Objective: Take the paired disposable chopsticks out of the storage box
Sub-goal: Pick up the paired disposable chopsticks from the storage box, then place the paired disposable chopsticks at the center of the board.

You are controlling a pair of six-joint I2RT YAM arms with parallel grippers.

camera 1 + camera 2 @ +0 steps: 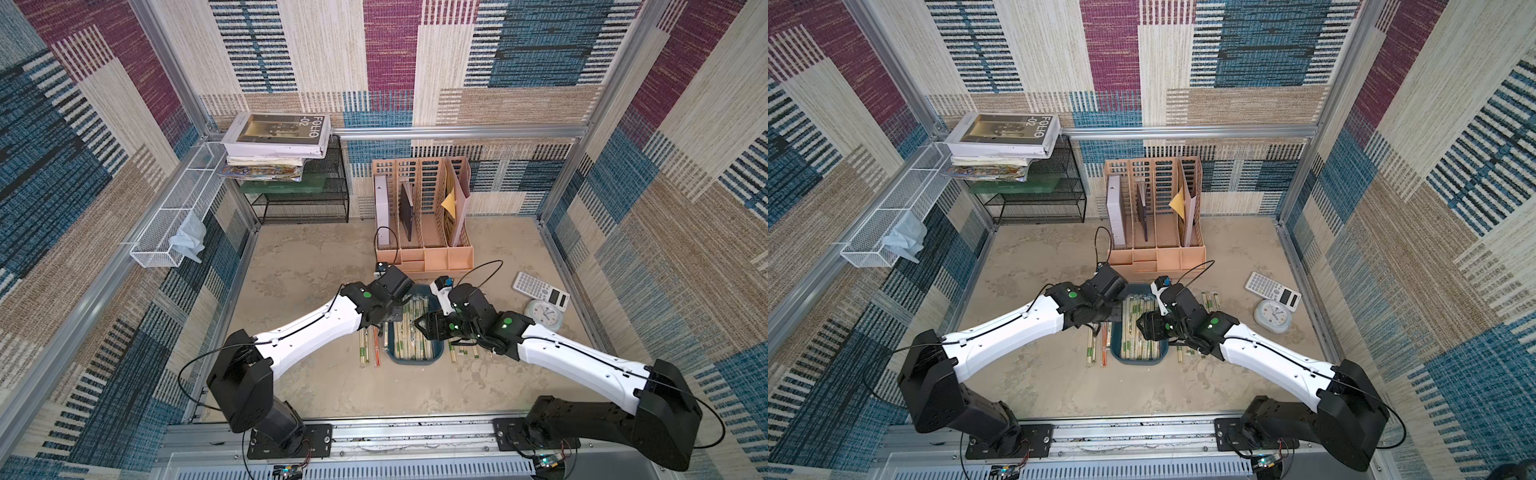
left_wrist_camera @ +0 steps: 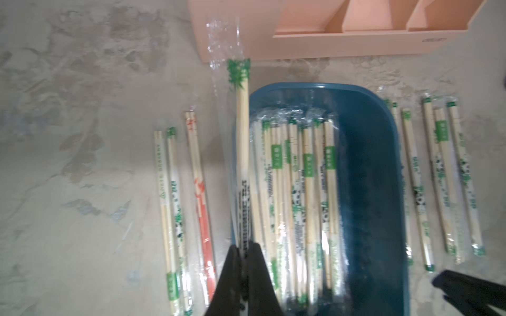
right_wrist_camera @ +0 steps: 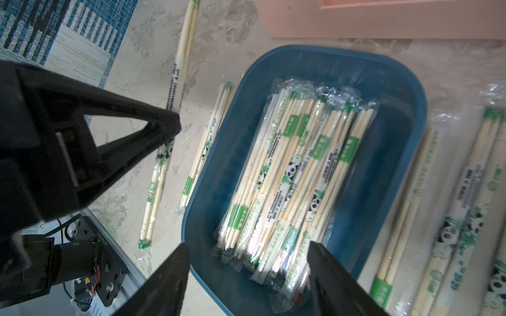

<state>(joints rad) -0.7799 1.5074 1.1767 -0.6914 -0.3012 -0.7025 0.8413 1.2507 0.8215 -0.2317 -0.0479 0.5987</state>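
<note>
Left wrist view: left gripper (image 2: 243, 247) pressed together on one wrapped chopstick pair (image 2: 242, 142) around its middle, the pair crossing the rim of the teal storage box (image 2: 383, 153); a bundle of wrapped pairs (image 2: 298, 191) lies in the box, more laid on the table (image 2: 82, 164) at both sides. Right gripper (image 3: 247, 245) spread, empty, above one end of the bundle. Judgement: pairs light and stiff, film slick and loose, so pinch across the wood, not the empty wrapper tail.
</note>
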